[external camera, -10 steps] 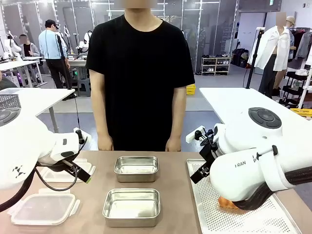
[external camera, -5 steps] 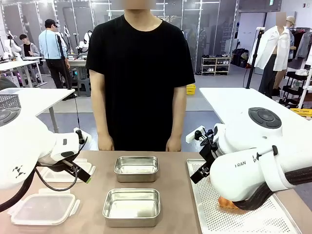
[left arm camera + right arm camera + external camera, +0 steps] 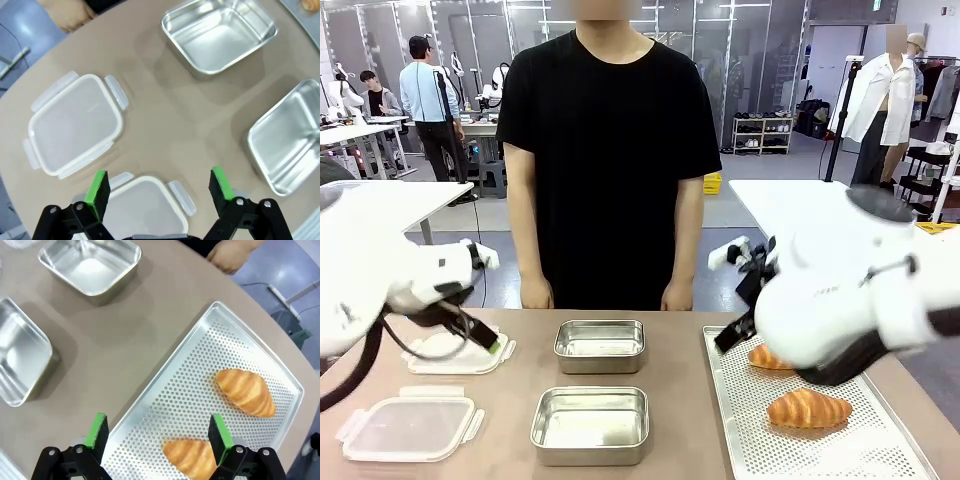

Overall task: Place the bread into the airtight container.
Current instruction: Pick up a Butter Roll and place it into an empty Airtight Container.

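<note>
Currently right gripper point(image 3: 159, 435) and left gripper point(image 3: 159, 187) gape empty; near croissant point(image 3: 192, 457) likely light, flaky, crushable: pinch gently across thick middle.

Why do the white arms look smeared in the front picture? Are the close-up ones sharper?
Front view: both arms are motion-blurred, yet the bread is crisp. Left wrist view: sharp, soft glare in the steel containers. Right wrist view: sharp, bread well lit.

One golden bread roll point(image 3: 809, 408) lies flat on the perforated tray point(image 3: 750, 432), a second roll point(image 3: 767, 357) just behind it. The near steel container point(image 3: 590, 424) and the far steel container point(image 3: 600, 345) sit open and empty.
</note>
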Robot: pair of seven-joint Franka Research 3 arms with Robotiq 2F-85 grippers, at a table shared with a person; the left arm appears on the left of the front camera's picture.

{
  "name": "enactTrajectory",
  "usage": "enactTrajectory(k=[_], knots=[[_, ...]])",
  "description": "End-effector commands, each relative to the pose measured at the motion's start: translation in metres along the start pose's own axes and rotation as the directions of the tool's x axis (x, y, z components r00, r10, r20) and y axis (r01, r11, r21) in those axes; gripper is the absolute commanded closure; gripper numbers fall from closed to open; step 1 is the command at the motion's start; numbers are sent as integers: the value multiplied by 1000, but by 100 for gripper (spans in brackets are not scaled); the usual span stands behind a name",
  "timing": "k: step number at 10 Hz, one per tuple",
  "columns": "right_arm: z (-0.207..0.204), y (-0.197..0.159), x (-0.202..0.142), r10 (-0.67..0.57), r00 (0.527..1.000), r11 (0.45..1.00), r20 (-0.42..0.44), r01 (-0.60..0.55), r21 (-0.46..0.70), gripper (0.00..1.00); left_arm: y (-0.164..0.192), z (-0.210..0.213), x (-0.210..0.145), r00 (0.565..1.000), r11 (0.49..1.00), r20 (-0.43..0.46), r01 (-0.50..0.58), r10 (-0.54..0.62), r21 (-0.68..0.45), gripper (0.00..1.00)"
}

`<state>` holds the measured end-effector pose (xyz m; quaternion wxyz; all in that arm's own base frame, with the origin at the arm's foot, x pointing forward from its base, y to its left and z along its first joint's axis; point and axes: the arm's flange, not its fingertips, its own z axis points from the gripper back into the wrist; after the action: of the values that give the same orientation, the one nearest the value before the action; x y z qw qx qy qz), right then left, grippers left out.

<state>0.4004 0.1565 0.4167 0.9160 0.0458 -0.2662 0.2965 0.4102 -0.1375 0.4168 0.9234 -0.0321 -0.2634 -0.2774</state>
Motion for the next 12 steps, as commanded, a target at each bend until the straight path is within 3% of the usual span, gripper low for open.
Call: enactTrajectory(k=[1,2,4,6,9,12], knots=[[70,-33,18,-35,999,998,-6,36,59,0,31,67,26,999,990,-23,-50,48,-134,0],[114,-48,23,-56,998,996,-21,57,70,0,46,110,33,998,985,-27,-63,59,-162,0],[201,-75,19,-118,992,986,39,112,126,0,68,198,41,996,979,-25,-89,86,-185,0],[285,-92,-14,-144,984,985,104,132,113,0,79,286,31,995,980,31,-92,99,-178,0],[361,-102,-72,-190,964,977,186,167,131,0,95,360,-16,971,964,130,-172,201,-201,0],[399,-113,-105,-211,942,972,262,174,157,0,106,388,-53,948,954,168,-239,270,-181,0]])
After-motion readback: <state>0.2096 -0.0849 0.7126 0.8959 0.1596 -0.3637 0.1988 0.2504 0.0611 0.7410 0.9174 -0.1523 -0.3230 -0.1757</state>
